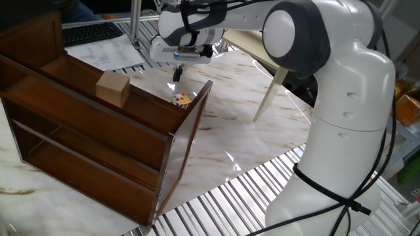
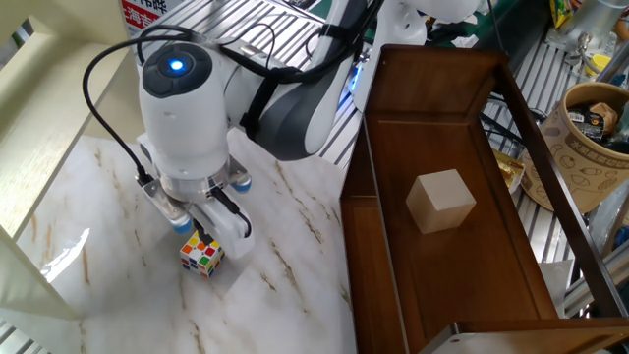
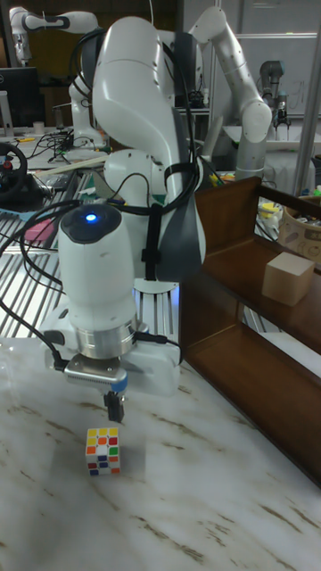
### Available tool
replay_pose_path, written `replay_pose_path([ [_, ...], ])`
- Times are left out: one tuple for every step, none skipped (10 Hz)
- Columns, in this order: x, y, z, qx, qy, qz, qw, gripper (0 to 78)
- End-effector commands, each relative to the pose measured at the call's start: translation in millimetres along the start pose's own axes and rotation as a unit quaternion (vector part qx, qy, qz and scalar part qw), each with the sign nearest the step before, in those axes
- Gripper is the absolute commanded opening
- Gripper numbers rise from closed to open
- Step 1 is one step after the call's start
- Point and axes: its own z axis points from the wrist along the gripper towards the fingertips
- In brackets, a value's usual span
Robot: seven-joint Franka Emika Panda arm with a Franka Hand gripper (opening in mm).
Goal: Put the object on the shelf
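Observation:
The object, a small Rubik's cube [image 1: 182, 99] [image 2: 201, 253] [image 3: 102, 451], lies on the marble table a few cube-widths from the shelf's long side. The shelf [image 1: 85, 151] [image 2: 472, 265] [image 3: 267, 357] is a dark brown wooden unit lying along the table. My gripper [image 1: 176, 74] [image 2: 212, 229] [image 3: 114, 410] hangs a little above the cube and points down at it without touching. Its fingertips sit together at the centre of the hand, with nothing between them.
A plain tan wooden block [image 1: 113, 88] [image 2: 441, 201] [image 3: 287, 277] rests on the shelf's upper tier. A cream-white frame [image 1: 262, 46] leans behind the arm. A keyboard [image 1: 88, 31] and papers [image 1: 105, 52] lie beyond the shelf. A basket [image 2: 590, 128] stands to its right.

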Motion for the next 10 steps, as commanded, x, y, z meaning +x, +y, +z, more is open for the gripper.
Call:
replay_pose_path([
  [0.0, -4.6, 5.1, -0.002, -0.002, -0.009, 1.0000, 0.0],
  [-0.6, -8.2, 13.0, -0.003, -0.006, -0.020, 0.9998, 0.0],
  [-0.9, -8.9, 14.7, -0.004, -0.006, -0.022, 0.9997, 0.0],
  [-1.8, -11.7, 21.7, -0.005, -0.011, -0.027, 0.9996, 0.0],
  [-2.1, -13.5, 25.4, -0.003, -0.011, -0.035, 0.9993, 0.0],
  [-1.9, -14.0, 28.6, -0.003, -0.011, -0.042, 0.9990, 0.0],
  [-1.4, -14.1, 30.7, -0.002, -0.011, -0.048, 0.9988, 0.0],
  [0.1, -14.8, 35.2, 0.000, -0.011, -0.057, 0.9983, 0.0],
  [1.4, -15.6, 39.8, 0.000, -0.012, -0.063, 0.9979, 0.0],
  [2.2, -16.7, 43.8, 0.001, -0.012, -0.070, 0.9975, 0.0],
])
